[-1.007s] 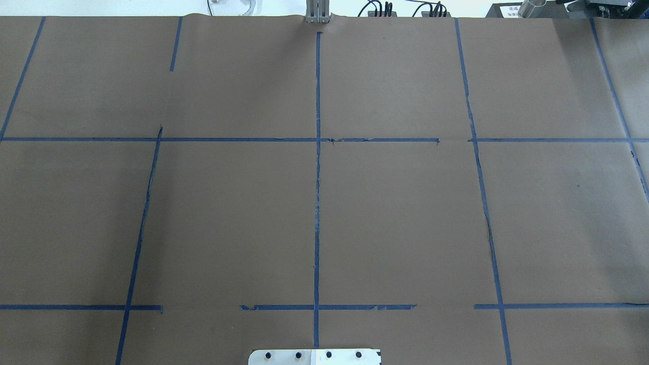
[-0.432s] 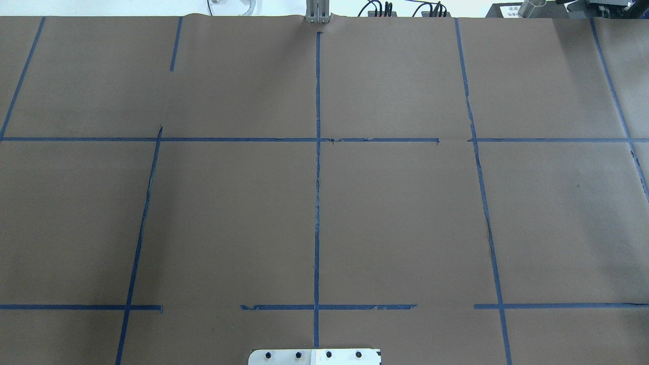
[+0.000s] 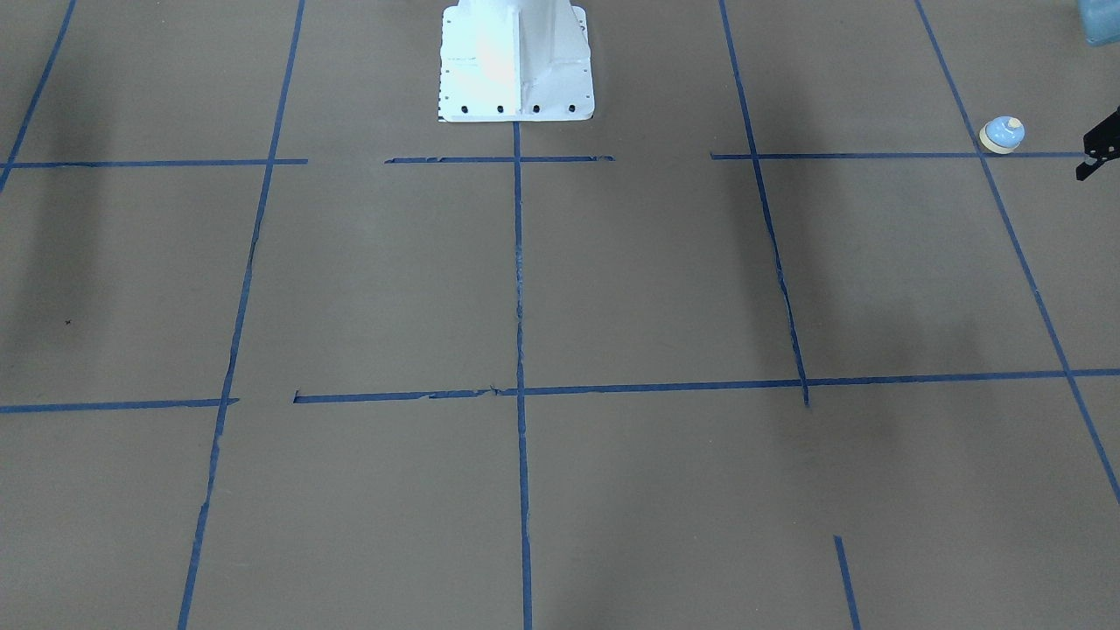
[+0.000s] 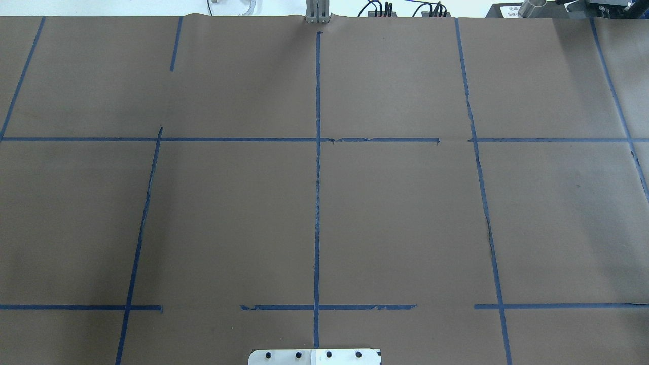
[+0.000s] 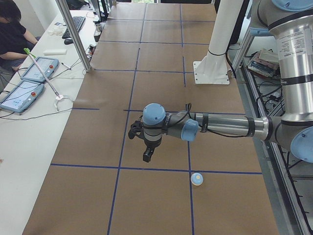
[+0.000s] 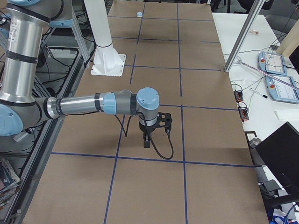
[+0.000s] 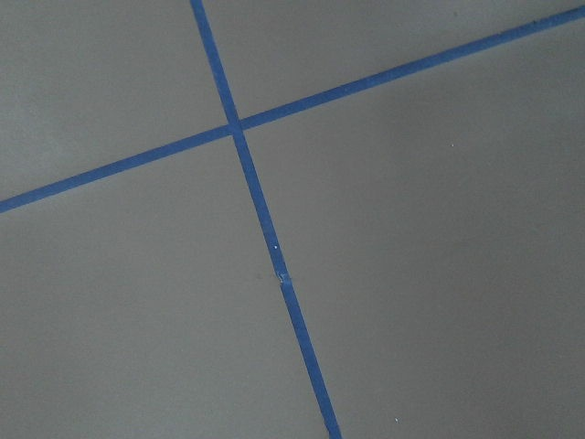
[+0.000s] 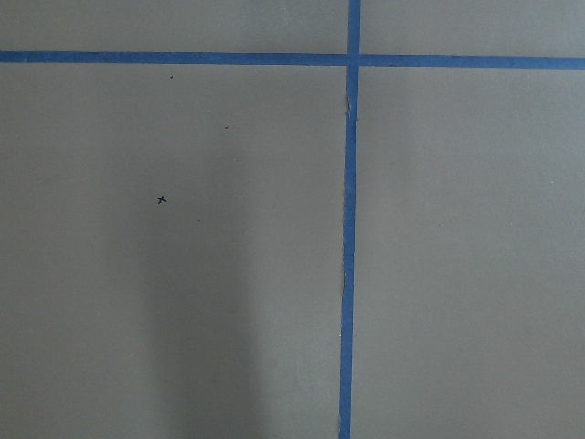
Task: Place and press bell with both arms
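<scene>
The bell (image 3: 1002,134), a small light-blue dome with a cream rim and button, stands on a blue tape line at the table's left end. It also shows in the exterior left view (image 5: 196,178) and, tiny and far off, in the exterior right view (image 6: 139,14). My left gripper (image 5: 146,156) points down above the paper, apart from the bell; only a black edge of it (image 3: 1099,145) shows in the front view, so I cannot tell whether it is open or shut. My right gripper (image 6: 146,143) hangs over the table's other end, its state unclear. Neither wrist view shows fingers.
The white pedestal base (image 3: 516,61) stands at the robot's edge of the table. Brown paper with blue tape lines (image 4: 317,203) covers the table. A side table with tablets (image 5: 30,78), a metal post (image 5: 73,34) and a seated person (image 5: 12,36) lie beyond the far edge.
</scene>
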Controlling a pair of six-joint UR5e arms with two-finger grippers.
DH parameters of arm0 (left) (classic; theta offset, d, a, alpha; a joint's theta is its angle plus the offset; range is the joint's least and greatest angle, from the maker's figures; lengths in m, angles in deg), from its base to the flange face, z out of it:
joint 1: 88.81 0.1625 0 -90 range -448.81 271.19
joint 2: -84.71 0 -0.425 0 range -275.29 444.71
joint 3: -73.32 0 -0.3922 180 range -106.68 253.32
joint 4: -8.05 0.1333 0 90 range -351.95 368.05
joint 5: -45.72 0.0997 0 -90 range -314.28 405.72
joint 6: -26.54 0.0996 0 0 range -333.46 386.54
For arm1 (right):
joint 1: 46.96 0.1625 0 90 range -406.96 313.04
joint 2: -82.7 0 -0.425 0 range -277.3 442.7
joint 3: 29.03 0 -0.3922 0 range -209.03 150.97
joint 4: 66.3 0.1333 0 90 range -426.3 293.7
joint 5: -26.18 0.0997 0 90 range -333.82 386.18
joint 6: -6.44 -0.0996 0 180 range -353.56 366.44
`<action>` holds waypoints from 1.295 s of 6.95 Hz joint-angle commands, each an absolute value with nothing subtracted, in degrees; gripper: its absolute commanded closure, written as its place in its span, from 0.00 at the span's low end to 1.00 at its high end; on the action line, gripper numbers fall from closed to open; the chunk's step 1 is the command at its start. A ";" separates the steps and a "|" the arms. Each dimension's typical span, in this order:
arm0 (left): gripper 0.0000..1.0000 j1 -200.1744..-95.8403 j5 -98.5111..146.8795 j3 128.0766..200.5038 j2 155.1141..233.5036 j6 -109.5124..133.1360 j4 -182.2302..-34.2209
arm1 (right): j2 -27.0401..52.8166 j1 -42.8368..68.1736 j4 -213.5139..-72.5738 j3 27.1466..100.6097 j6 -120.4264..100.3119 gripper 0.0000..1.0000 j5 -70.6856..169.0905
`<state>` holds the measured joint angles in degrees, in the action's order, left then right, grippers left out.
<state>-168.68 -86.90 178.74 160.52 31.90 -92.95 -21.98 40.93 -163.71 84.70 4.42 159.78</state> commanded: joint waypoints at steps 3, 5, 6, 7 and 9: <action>0.00 -153.99 -83.77 174.06 154.70 14.05 -111.42 | -21.98 40.93 -163.68 84.70 4.42 0.00 159.77; 0.00 -150.87 -83.13 170.11 149.78 11.17 -121.37 | -21.98 40.93 -163.68 84.61 4.51 0.00 159.78; 0.00 -148.69 -83.39 170.09 147.67 10.99 -121.41 | -21.98 40.93 -163.68 84.61 4.51 0.00 159.77; 0.00 -147.10 -83.65 169.83 146.25 10.72 -121.41 | -22.07 40.93 -163.68 84.61 4.51 0.00 159.77; 0.00 -143.15 -83.75 167.99 144.84 10.63 -121.41 | -22.16 40.93 -163.68 84.61 4.68 0.00 159.69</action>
<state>-145.51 -83.68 169.23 145.69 10.72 -121.34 -22.09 40.93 -163.68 84.62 4.56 159.75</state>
